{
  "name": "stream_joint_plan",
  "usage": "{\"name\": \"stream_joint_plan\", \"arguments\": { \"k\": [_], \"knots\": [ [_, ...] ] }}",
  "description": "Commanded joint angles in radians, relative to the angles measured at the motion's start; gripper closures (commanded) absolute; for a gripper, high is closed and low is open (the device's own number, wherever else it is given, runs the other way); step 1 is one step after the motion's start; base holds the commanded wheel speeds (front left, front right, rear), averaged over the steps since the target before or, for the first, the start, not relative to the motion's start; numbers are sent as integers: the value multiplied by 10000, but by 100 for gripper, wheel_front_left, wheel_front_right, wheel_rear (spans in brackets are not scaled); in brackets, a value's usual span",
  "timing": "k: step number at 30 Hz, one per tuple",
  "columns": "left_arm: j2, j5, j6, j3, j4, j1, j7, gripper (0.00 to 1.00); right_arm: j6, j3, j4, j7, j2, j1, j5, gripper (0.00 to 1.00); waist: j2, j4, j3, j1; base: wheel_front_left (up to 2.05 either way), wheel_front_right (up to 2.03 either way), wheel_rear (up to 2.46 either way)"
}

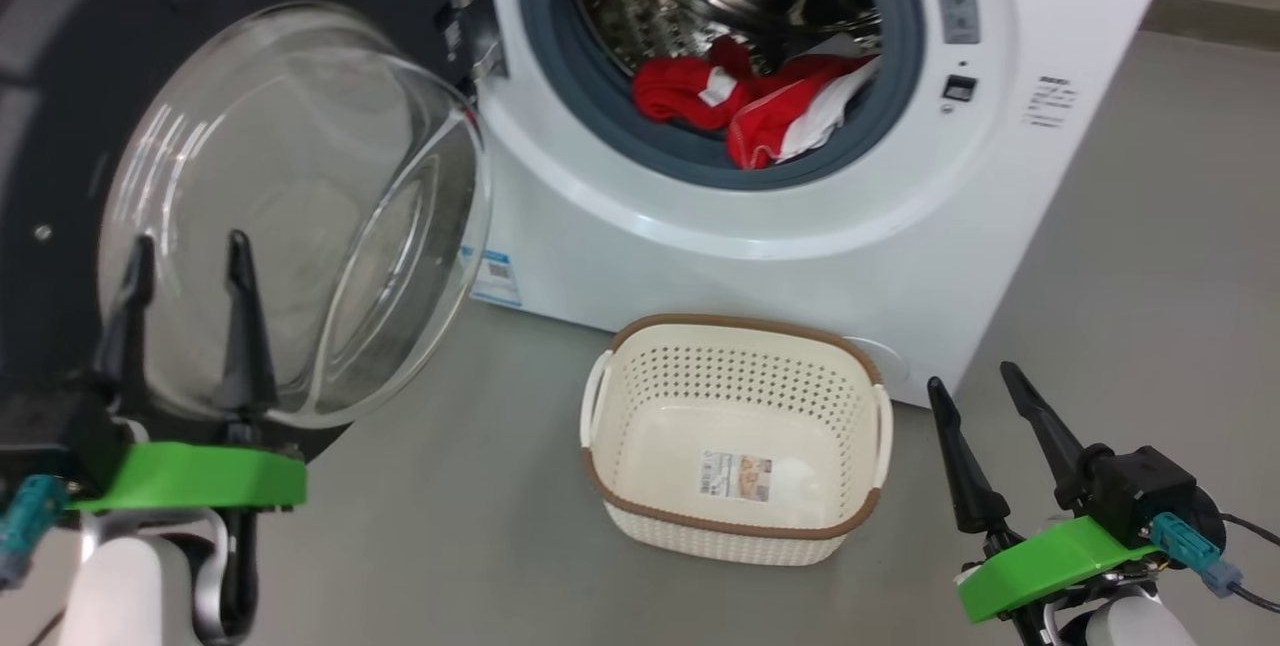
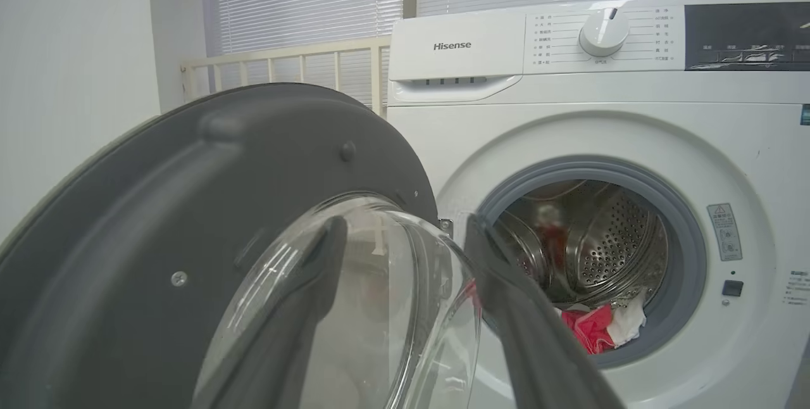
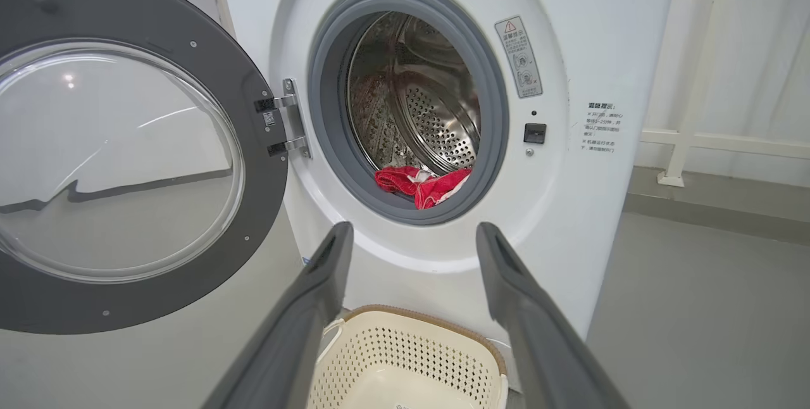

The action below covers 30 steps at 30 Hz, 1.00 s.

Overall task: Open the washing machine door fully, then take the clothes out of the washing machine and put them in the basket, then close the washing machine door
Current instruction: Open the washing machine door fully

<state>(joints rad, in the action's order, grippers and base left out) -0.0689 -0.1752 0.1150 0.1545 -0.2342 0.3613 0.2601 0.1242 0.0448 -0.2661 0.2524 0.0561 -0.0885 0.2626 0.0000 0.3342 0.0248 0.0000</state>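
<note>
**Left gripper [image 1: 190,241] and right gripper [image 1: 972,376] open, empty**

Door [image 1: 60,126] stands open, its glass just beyond the left fingertips. Basket [image 1: 740,322] sits just left of the right gripper, nothing in it. Clothes [image 1: 760,101] lie farther ahead of both, in the washer's [image 1: 700,226] mouth.
</note>
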Motion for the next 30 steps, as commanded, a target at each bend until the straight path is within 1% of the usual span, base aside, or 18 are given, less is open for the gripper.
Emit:
{"name": "stream_joint_plan", "arguments": {
  "k": [1, 9, 16, 17, 22, 25, 27, 30],
  "knots": [
    [-243, 44, 48, 142, 278, 26, -10, 0, 65, 146, 318, 93, -2, -116, -157, 0, 0, -476, -348, 0, 0, 0, 0],
    [-293, -560, 137, -761, 312, -543, -123, 0, 65, 6, 742, 93, -48, 16, -263, 0, 0, -1527, -472, 0, 0, 0, 0],
    [-520, -1081, 153, -1480, 259, -1210, -83, 0, 65, -113, 1055, 93, -55, 138, -265, 0, 0, -2495, -466, 0, 0, 0, 0],
    [-520, -1081, 153, -1480, 259, -1210, -83, 0, 65, -113, 1055, 93, -55, 138, -265, 0, 0, -2495, -466, 0, 0, 0, 0],
    [-707, -1306, 155, -1808, 218, -1629, -22, 0, 65, -206, 1218, 93, -56, 246, -242, 0, 0, -3070, -539, 0, 0, 0, 0],
    [-792, -1333, 155, -1810, 80, -1892, 2, 0, 65, -234, 1309, 93, -57, 318, -207, 0, 0, -3370, -623, 0, 0, 0, 0],
    [-755, -1286, 156, -1694, 68, -2131, 11, 0, 65, -228, 1408, 93, -57, 377, -161, 0, 0, -3618, -714, 0, 0, 0, 0],
    [-690, -1169, 156, -1589, 103, -2366, 13, 0, 65, -243, 1468, 93, -57, 432, -147, 0, 0, -3805, -783, 0, 0, 0, 0]
  ]
}}
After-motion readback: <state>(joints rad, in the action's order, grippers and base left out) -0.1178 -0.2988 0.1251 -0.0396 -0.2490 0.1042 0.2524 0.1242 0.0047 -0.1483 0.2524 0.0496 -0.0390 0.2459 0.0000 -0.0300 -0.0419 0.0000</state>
